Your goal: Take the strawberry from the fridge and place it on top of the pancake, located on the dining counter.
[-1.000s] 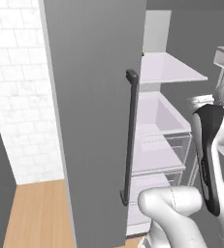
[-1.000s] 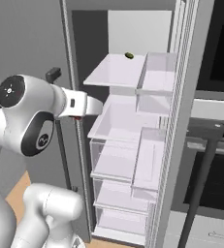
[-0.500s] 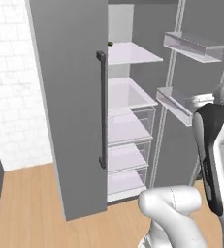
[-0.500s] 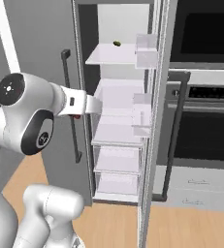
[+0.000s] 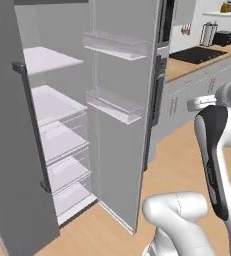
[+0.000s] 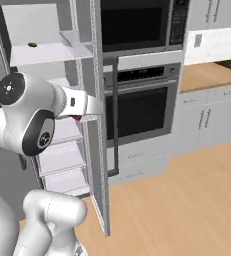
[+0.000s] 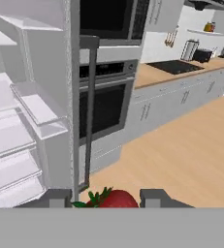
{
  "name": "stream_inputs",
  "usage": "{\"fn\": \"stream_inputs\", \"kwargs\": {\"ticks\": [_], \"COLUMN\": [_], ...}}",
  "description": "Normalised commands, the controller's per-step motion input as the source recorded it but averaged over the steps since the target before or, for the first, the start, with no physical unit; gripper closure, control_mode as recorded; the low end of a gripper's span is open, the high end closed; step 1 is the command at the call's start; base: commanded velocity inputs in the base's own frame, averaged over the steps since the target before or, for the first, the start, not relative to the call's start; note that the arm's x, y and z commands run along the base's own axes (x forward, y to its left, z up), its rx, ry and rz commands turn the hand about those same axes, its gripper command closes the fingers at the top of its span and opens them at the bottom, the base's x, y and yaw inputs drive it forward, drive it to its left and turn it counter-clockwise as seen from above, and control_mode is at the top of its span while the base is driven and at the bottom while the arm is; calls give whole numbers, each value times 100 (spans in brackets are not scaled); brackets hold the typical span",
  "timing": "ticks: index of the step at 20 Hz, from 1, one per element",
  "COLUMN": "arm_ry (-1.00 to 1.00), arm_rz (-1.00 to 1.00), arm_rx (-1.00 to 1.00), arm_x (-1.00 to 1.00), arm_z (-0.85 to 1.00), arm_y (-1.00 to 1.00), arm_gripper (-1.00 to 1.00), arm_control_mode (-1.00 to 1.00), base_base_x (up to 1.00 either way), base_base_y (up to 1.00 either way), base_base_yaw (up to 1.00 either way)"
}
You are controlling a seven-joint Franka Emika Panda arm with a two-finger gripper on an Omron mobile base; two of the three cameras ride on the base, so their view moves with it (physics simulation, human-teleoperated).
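The strawberry (image 7: 114, 199), red with green leaves, sits between my gripper's (image 7: 105, 198) two dark fingertips (image 7: 154, 196), and the gripper is shut on it. From the right base view a bit of red strawberry (image 6: 77, 118) shows under the hand, in front of the fridge's shelves. The fridge (image 5: 122, 150) stands open with white shelves and clear door bins, on the left of the hand view as fridge (image 7: 45, 97). The pancake and the dining counter are out of view.
A small dark item (image 6: 32, 45) lies on the fridge's top shelf. Right of the fridge are a black wall oven (image 6: 137, 110) and microwave (image 6: 137, 20), then a wood wall counter (image 6: 207, 75) with white cabinets, a cooktop (image 5: 197, 54) and toaster (image 5: 222, 37). Wood floor (image 7: 181, 145) spreads to the right.
The whole picture has swung right: the base has turned, so the fridge slid left and the oven and wall counter came into view. The arm keeps its pose.
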Motion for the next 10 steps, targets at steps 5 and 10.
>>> {"fn": "stream_inputs", "kwargs": {"ticks": [5,10], "arm_ry": [0,0], "arm_rz": [0,0], "arm_rx": [0,0], "arm_x": [0,0], "arm_z": [0,0], "arm_y": [0,0], "arm_gripper": [100,100], "arm_control_mode": [100,100], "base_base_x": [-29,-18], "base_base_y": [-22,-48], "base_base_yaw": [-77,-73]}}
